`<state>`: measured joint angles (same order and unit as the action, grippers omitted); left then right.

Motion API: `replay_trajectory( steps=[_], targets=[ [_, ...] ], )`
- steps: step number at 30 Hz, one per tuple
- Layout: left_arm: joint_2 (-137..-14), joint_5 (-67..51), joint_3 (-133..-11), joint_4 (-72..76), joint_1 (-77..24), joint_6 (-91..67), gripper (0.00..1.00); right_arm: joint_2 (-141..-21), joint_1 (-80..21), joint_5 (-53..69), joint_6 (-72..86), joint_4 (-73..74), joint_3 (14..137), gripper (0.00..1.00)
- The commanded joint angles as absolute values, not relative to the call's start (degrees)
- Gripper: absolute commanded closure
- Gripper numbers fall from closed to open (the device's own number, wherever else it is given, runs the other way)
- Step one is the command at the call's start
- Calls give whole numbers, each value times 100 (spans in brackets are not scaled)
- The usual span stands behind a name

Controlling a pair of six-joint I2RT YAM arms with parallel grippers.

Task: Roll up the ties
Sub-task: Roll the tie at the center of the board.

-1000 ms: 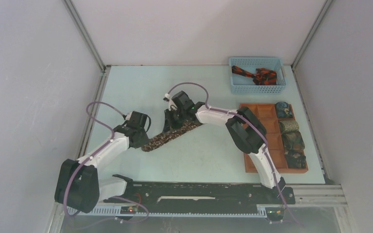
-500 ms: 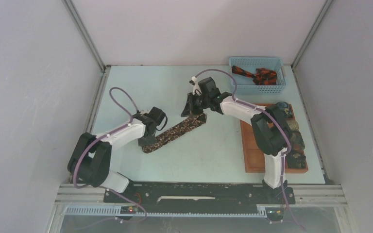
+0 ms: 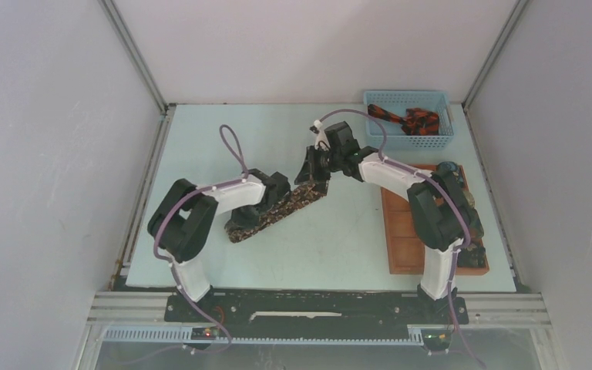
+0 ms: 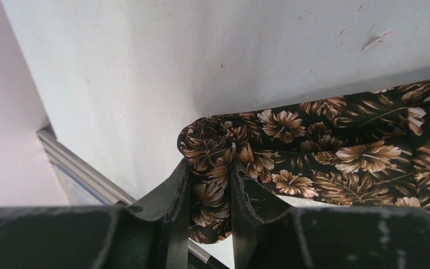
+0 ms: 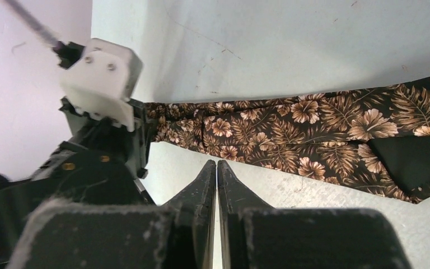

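Brown floral tie (image 4: 325, 151): soft, light, limp, likely slippery. Left jaws pinching its curled narrow end; right jaws pressed together, empty. Best grip: that end, rolling tight

brown leaf-print tie (image 3: 302, 197), lying flat, stretched diagonally
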<state>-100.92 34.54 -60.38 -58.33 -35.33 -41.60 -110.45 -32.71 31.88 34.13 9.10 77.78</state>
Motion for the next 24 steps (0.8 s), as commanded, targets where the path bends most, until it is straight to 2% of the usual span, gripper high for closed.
replay_trajectory(
  steps=[1, 5, 10, 20, 24],
  targets=[
    [-10607, 3719, -6433, -6442, -3747, -4517, 82, -10619, -3162, 3330, 3439, 717, 7681, 94],
    [-10961, 3789, -6815, -6723, -3852, -4622, 78, -10525, -3096, 3348, 3445, 694, 7610, 94],
    [-11370, 3903, -7214, -7119, -3941, -4667, 66, -10458, -3050, 3384, 3471, 684, 7572, 94],
    [-11799, 3789, -7571, -7389, -4090, -4641, 59, -10214, -3049, 3363, 3496, 758, 7516, 94],
    [-11824, 3779, -7668, -7422, -4162, -4624, 50, -10056, -3066, 3299, 3472, 854, 7517, 94]
  ],
)
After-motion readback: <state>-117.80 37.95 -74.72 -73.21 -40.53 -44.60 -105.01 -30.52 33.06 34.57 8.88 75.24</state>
